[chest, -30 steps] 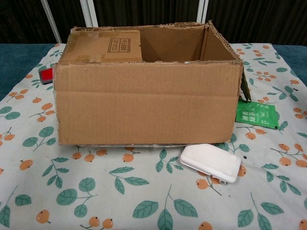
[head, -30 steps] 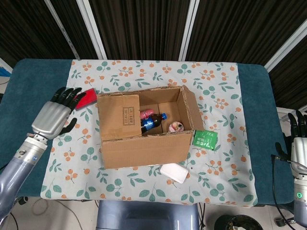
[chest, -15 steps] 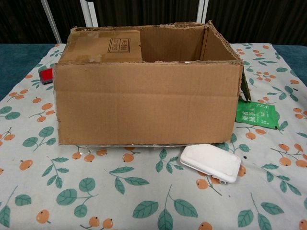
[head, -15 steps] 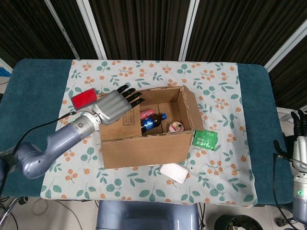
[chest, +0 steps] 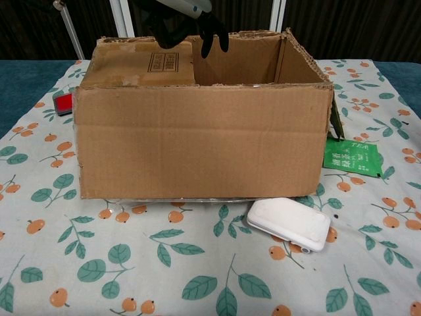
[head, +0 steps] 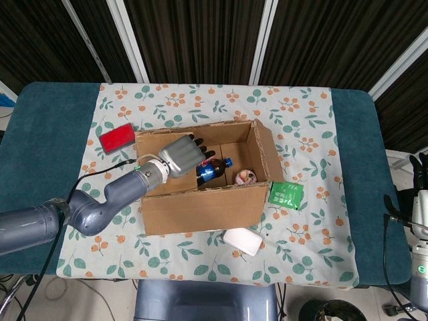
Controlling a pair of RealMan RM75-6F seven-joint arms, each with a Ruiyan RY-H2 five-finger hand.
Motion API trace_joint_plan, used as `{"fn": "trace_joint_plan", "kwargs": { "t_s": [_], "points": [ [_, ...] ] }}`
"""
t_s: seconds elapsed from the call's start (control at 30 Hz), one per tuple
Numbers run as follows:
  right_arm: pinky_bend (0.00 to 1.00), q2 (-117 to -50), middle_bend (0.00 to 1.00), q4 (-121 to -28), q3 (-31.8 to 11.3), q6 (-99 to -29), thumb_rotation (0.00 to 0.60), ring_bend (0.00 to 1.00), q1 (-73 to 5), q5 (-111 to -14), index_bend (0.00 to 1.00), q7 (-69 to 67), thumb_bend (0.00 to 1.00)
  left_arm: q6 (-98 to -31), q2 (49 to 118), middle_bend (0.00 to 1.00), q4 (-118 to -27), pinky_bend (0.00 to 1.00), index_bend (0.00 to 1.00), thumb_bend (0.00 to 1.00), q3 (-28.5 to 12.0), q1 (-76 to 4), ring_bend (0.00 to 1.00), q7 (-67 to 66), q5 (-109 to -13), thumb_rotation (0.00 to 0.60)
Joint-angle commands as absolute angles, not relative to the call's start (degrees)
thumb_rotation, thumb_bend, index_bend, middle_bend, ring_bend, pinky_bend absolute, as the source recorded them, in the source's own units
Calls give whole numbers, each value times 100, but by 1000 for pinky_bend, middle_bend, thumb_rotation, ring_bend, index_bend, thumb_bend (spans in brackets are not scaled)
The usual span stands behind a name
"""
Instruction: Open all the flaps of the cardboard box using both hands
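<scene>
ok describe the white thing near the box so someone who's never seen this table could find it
Start at the big cardboard box in the middle of the floral tablecloth. Against its near wall, toward the right corner, lies a white case with rounded corners, lying flat. It is the only plain white item; the nearby green packet sits beside the box's right end, and the red block lies off its far left corner.

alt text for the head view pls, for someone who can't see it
The robot's left hand reaches over the folded-in left flap of an open cardboard box on a floral tablecloth. A bottle lies inside; the right hand waits at the table's far right edge.
</scene>
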State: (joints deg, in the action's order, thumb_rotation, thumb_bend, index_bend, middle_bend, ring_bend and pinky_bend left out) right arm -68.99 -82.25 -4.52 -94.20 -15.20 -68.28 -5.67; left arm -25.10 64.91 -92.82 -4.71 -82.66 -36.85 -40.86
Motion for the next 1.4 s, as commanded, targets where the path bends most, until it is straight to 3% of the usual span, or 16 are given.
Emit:
{"fn": "trace_joint_plan", "kwargs": {
  "t_s": [0.03,0.23,0.53,0.9,1.4],
  "points": [
    [226,-6904,0,-8231,-494,-9372,600,0,-1489,-6864,4,-568,348,-2660,6719,256,-9104,259,140,1000,-343,-8422,145,-3675,-3963,600],
    [226,-6903,0,-8248,-623,-9284,600,0,-1420,-6906,6,-559,349,-2749,7045,269,-8844,266,147,1000,-192,-8611,155,-3602,-3839,600],
    [226,-6896,0,-8251,-755,-9153,600,0,-1340,-7018,18,-560,380,-2839,7231,387,-8756,347,223,1000,54,-8801,242,-3562,-3798,600],
    [226,-6891,0,-8299,-913,-9035,600,0,-1250,-7098,22,-575,381,-2946,7265,619,-8781,463,392,1000,281,-8914,418,-3484,-3785,600],
    [226,-6909,0,-8299,-1098,-8948,600,0,-1149,-7177,27,-608,390,-3048,6967,715,-9064,537,472,1000,352,-9030,501,-3301,-3797,600]
  ]
}}
